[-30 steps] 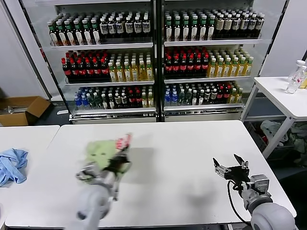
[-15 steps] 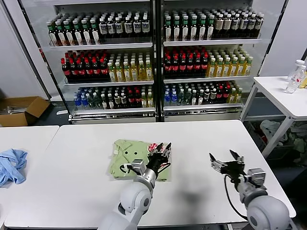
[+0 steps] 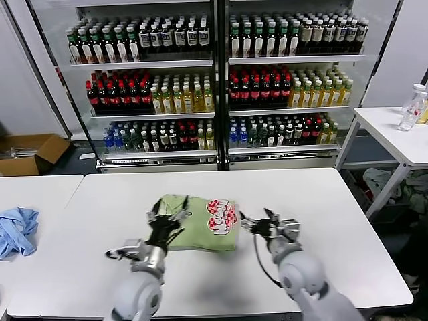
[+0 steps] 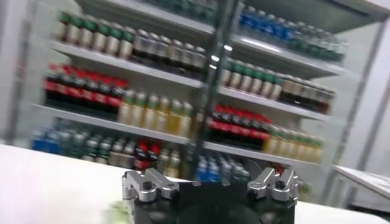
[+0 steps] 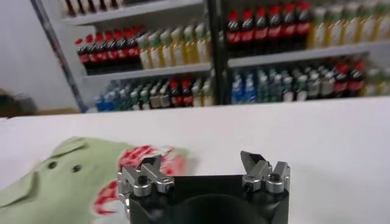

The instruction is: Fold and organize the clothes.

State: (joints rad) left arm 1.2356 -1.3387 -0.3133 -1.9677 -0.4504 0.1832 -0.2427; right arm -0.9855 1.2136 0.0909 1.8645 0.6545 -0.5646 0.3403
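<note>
The light green polo shirt (image 3: 200,224) lies folded on the white table (image 3: 334,221), its red-and-white print (image 3: 221,215) face up at its right end. My left gripper (image 3: 167,216) is open and empty, over the shirt's near left edge. My right gripper (image 3: 266,221) is open and empty, just right of the shirt and apart from it. In the right wrist view the shirt (image 5: 67,179), with collar and dark buttons, lies beyond the open gripper (image 5: 204,170). In the left wrist view the open gripper (image 4: 210,181) faces the shelves; only a sliver of green shows.
A light blue garment (image 3: 17,231) lies on a separate table at the left. Drink shelves (image 3: 214,87) stand behind the table. A side table (image 3: 401,134) with bottles is at the right. A cardboard box (image 3: 30,154) is on the floor at the far left.
The shirt was in the air in the left gripper; it now lies folded flat. My left gripper has let go and drawn back to its left edge. My right gripper has moved left, up beside the shirt.
</note>
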